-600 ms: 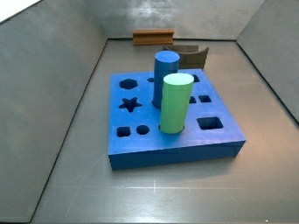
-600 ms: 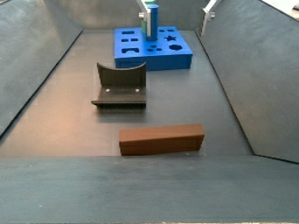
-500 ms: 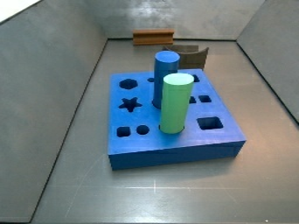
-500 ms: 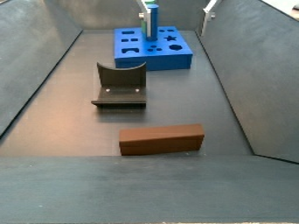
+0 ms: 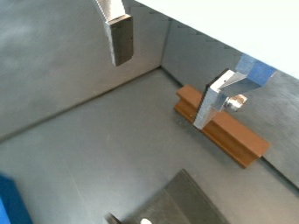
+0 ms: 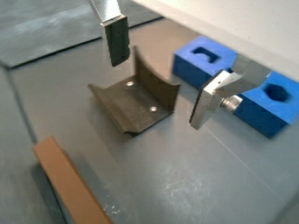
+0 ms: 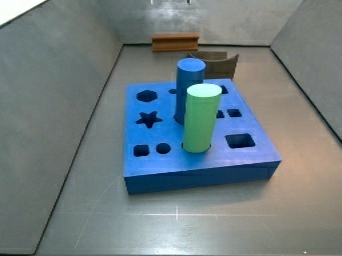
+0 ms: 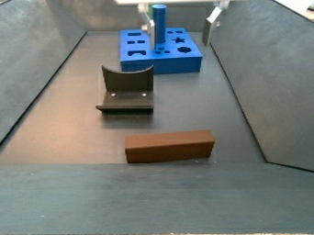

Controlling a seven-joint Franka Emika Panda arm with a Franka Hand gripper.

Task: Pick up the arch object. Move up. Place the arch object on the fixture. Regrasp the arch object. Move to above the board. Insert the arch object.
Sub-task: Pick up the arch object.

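The arch object, a brown wooden bar, lies flat on the floor near an end wall in both side views [image 7: 171, 43] [image 8: 170, 146] and in both wrist views [image 5: 228, 131] [image 6: 70, 188]. The dark fixture [image 8: 127, 90] [image 7: 221, 62] stands between it and the blue board [image 7: 201, 172] [image 8: 185, 62]. My gripper [image 5: 163, 92] [image 6: 159, 91] hangs high above the floor, roughly over the fixture [image 6: 135, 101]. It is open, with nothing between the fingers [image 6: 117, 44]. The arch lies apart from them. In one side view only slivers of the gripper show at the top edge; in the other both fingers show near the top.
A green cylinder [image 7: 201, 118] and a blue cylinder [image 7: 190, 80] stand upright in the board. Grey sloping walls [image 7: 80, 90] enclose the floor on all sides. A corner of the board [image 6: 263, 114] shows beyond one finger.
The gripper parts at the top edge of the side views have shifted slightly. The arch, the fixture, the board and the cylinders have not moved.
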